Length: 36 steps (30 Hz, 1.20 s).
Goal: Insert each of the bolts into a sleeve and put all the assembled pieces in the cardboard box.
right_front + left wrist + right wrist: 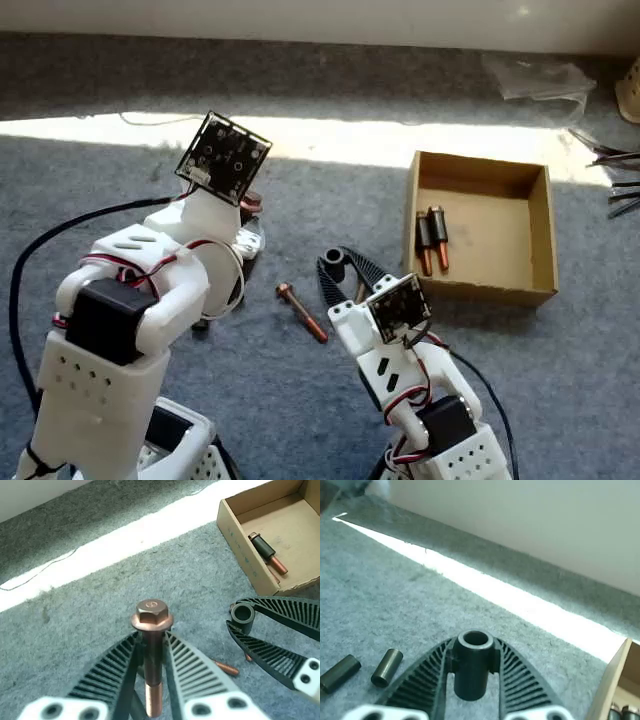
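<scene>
We see a grey, felt-covered table (500, 380) from above, with a strip of sunlight across its far side. Two white arms stand side by side on it: the left arm (130, 300) is the bulkier in view, and the right arm (420, 400) sits lower in the picture.

An open cardboard box (478, 287) rests on the table beyond the right arm. Two assembled pieces (432, 240) lie side by side on its floor, close to the wall nearest the arms.

The left claw (152, 637) is closed around a copper-coloured bolt (151, 620). It holds the bolt by the shank, with the hex head above the fingertips and the threaded end between the fingers.

The right claw (473, 647) grips a dark sleeve (472, 672) between its ribbed fingers, with the open bore of the sleeve facing the camera. From above, this claw hangs near the box.

A second bolt (302, 312) lies flat on the table between the arms, just beside the right claw.

Two spare sleeves (387, 667) lie on their sides on the table, near each other.
</scene>
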Tool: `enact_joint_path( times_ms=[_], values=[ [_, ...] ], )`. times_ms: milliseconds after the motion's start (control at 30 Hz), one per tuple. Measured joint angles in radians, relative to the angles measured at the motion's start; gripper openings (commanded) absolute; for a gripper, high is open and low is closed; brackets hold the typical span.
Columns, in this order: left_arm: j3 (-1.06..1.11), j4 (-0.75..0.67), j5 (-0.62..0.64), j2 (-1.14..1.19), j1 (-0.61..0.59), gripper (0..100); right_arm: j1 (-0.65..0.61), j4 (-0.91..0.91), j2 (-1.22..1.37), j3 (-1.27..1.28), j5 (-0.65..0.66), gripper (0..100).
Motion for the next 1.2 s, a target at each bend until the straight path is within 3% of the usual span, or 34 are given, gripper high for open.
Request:
enact_joint_path(
  times_ms=[133, 433, 700, 1200],
  values=[
    [0.068, -0.071, 0.0, -0.041, 0.0, 1, 0.0, -0.071, 0.0, 0.006, 0.066, 0.4],
    [0.253, -0.305, 0.0, -0.215, 0.0, 1, -0.034, -0.23, 0.002, 0.006, 0.075, 0.4],
    [0.448, -0.534, 0.0, -0.37, 0.0, 1, -0.064, -0.189, 0.002, 0.006, -0.026, 0.4],
    [0.486, -0.732, 0.091, -0.388, 0.02, 1, -0.068, -0.071, 0.002, 0.006, -0.037, 0.4]
  ],
)
